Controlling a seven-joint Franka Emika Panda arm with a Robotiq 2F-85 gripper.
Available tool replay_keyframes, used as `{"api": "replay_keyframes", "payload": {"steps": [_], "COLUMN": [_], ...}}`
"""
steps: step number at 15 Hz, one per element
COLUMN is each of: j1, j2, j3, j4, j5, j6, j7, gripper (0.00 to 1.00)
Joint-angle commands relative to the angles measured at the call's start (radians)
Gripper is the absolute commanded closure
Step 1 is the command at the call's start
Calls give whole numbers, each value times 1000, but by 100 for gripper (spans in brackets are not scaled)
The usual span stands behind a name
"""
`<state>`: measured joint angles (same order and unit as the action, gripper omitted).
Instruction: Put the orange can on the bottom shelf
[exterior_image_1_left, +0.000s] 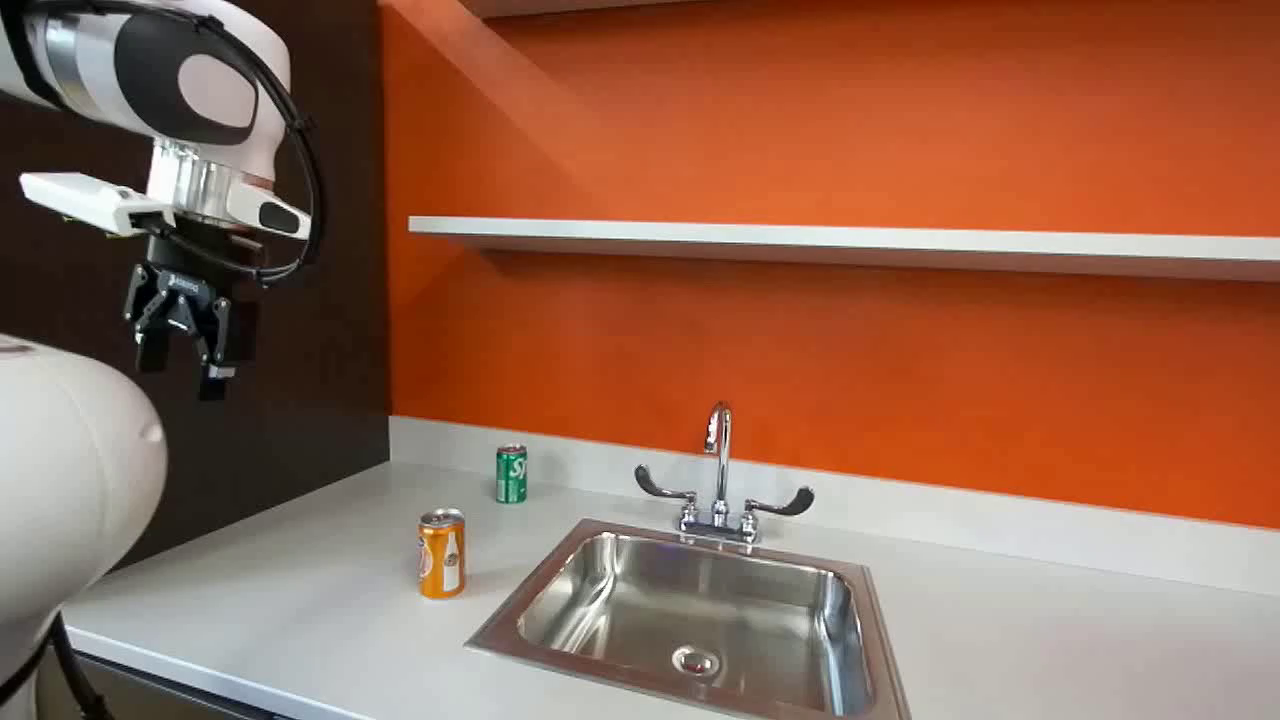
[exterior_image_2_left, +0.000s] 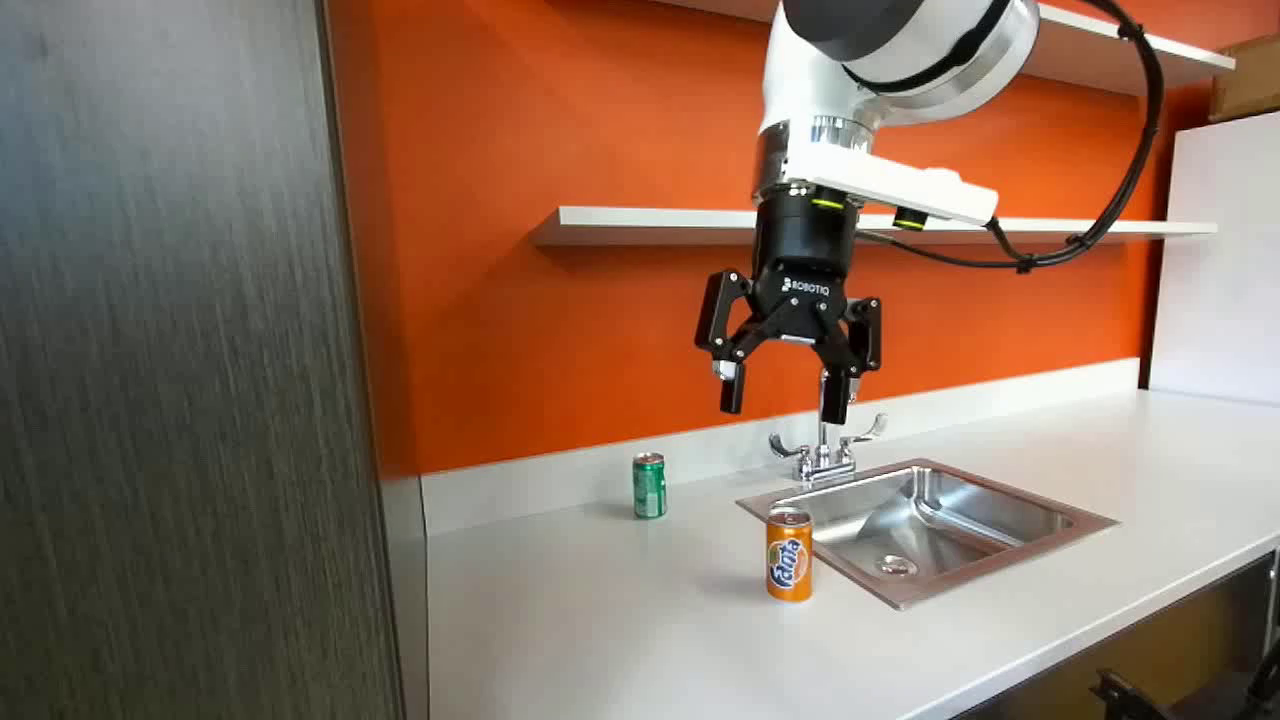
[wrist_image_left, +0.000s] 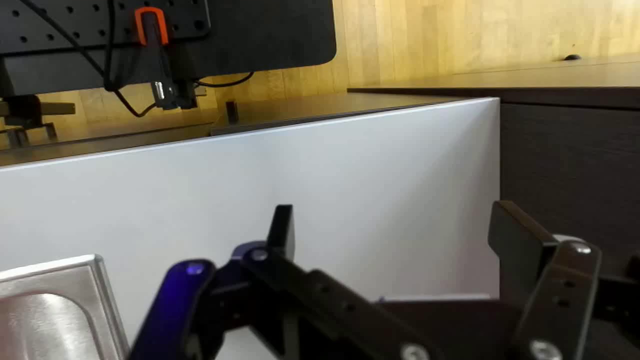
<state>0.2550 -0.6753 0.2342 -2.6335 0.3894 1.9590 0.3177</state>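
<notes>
The orange can (exterior_image_1_left: 442, 555) stands upright on the white counter left of the sink in an exterior view, and it also shows in an exterior view (exterior_image_2_left: 789, 556) near the sink's corner. The bottom shelf (exterior_image_1_left: 800, 238) is a long thin white board on the orange wall, and it shows partly behind the arm in an exterior view (exterior_image_2_left: 640, 225). My gripper (exterior_image_1_left: 183, 368) is open and empty, high above the counter and apart from the can. Its spread fingers show in an exterior view (exterior_image_2_left: 784, 395) and in the wrist view (wrist_image_left: 392, 225). The can is out of the wrist view.
A green can (exterior_image_1_left: 511, 474) stands near the backsplash. A steel sink (exterior_image_2_left: 870, 580) with a faucet (exterior_image_1_left: 722, 460) is set in the counter (exterior_image_1_left: 300, 600). A dark panel (exterior_image_1_left: 330, 300) stands at the counter's end. A second shelf (exterior_image_2_left: 1100, 55) hangs higher.
</notes>
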Motion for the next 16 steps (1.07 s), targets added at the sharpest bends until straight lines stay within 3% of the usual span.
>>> {"api": "replay_keyframes", "payload": {"steps": [1,9,16], "j1": [-11,-36,-128], "j2": [0,-3,-1], "j3": [8,-9,-49], "j4": [2,-13,-48], "j5": [5,-40,-176], "j6": [-5,2,27], "j7": [-5,-34,-39], "gripper": [0,0,0]}}
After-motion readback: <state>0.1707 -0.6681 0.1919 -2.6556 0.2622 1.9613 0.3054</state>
